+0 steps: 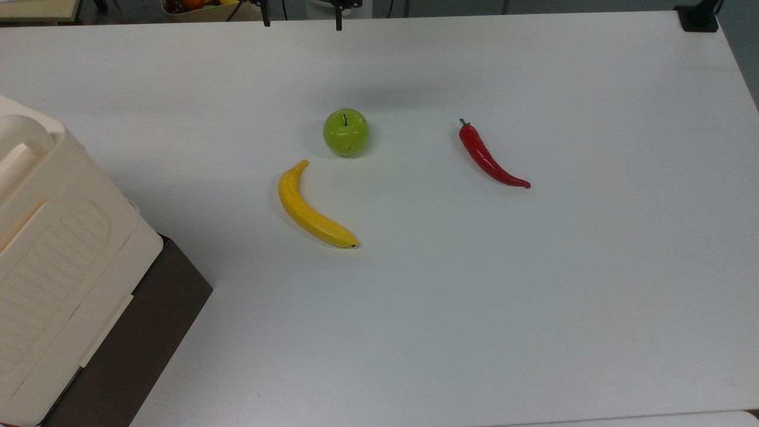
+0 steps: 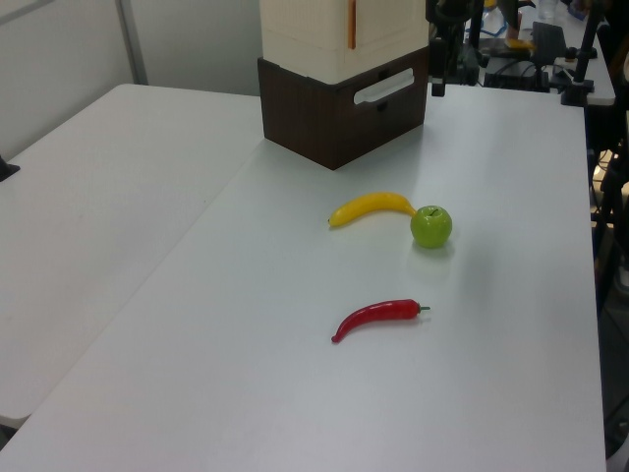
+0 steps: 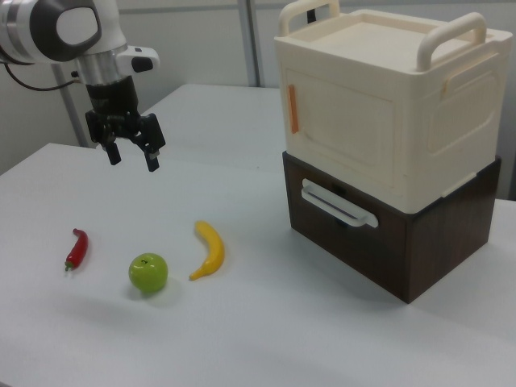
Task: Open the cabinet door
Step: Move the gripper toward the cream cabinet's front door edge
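The cabinet (image 3: 403,97) is a big cream case on a dark brown base, standing at the right view's right and at the top view's left edge (image 1: 53,267). Its cabinet door (image 3: 343,129) is the flat front panel with an orange strip along its left edge, and it lies flush with the case. In the left view the cabinet door (image 2: 388,25) faces right, above the base. My gripper (image 3: 133,160) hangs open and empty above the table, far to the left of the cabinet in the right view. Its fingertips (image 1: 339,24) poke in at the top view's upper edge.
A yellow banana (image 1: 311,207), a green apple (image 1: 345,132) and a red chili pepper (image 1: 489,157) lie on the white table (image 1: 474,296). A white drawer handle (image 3: 339,203) sticks out of the brown base.
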Tool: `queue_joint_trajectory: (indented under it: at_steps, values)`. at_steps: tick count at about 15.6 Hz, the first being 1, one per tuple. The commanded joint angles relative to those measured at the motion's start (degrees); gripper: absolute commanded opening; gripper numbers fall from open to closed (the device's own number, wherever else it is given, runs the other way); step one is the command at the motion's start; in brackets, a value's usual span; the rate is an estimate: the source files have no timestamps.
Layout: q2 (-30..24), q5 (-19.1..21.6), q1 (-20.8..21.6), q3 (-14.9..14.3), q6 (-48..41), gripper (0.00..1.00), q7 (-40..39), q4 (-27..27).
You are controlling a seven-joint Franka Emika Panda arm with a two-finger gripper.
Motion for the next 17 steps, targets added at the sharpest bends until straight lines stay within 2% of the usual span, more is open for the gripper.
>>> queue_joint_trajectory:
  at_steps: [1,4,7,9,13,17]
  values:
    - [1.0,0.1,-0.1,-0.7,0.3,1.00,0.0,0.3]
    - [1.5,-0.1,-0.1,-0.7,0.6,1.00,0.5,0.4]
    - [2.4,-0.9,-0.6,-1.0,4.6,1.00,0.7,0.4]
    - [3.9,-0.9,-2.8,-1.0,7.1,1.00,1.4,2.0]
    - [7.8,-2.8,-7.9,-1.0,12.0,1.00,7.1,8.9]
    - [9.8,-6.5,-9.6,-2.4,22.9,1.00,13.4,9.8]
